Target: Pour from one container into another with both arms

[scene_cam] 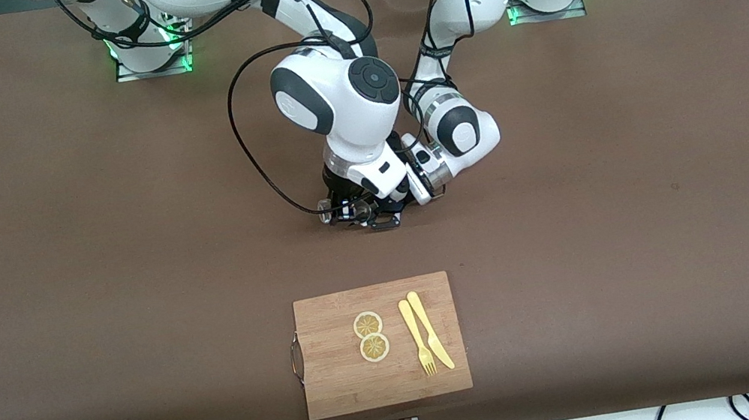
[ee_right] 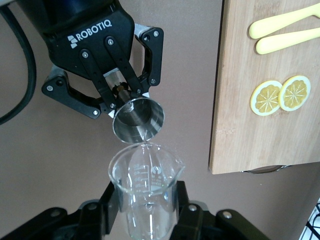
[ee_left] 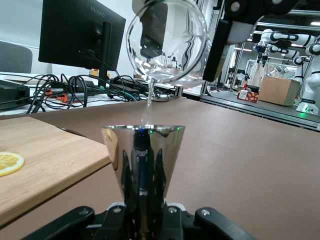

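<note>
Fingers of my left gripper [ee_right: 121, 92] clamp the steel jigger [ee_left: 142, 162] upright while my right gripper [ee_right: 146, 212], closed on the glass beaker [ee_right: 145, 187], tips water in mid-pour; next I level the beaker before overflow.

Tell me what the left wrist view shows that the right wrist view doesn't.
Only the left wrist view shows the thin stream of liquid side-on, falling into the metal cup held in the left claw, plus a monitor off the table. Only the right wrist view shows the yellow fork and knife and both lemon slices on the cutting board. Both show the tilted glass beaker, gripped by the right claw, pouring into the cup.
</note>
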Available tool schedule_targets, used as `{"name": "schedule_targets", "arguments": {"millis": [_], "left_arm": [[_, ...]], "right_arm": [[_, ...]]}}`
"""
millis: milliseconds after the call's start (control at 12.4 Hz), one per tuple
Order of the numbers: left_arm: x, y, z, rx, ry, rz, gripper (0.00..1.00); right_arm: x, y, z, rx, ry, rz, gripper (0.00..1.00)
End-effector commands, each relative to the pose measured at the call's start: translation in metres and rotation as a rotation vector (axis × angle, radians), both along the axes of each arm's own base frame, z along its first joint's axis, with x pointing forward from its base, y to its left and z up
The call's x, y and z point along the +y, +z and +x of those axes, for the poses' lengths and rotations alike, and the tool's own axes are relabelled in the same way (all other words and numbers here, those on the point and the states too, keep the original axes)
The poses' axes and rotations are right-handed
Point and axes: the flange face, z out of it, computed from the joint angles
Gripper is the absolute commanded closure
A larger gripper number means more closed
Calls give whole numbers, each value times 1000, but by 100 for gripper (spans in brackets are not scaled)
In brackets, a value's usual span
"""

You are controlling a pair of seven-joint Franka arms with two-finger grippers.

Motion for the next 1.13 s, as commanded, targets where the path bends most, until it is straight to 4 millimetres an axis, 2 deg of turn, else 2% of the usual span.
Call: {"name": "schedule_targets", "arguments": {"millis": [0, 482, 1045], "left_arm": [[-8, 0, 2, -10, 136, -55, 100], [-8, 1, 3, -12, 136, -55, 100], [-6, 2, 5, -14, 141, -53, 100]], "right_arm": [[4, 2, -5, -27, 8, -39, 68], [12, -4, -13, -35, 21, -60, 68], [2, 0, -2, -25, 7, -32, 68]]}}
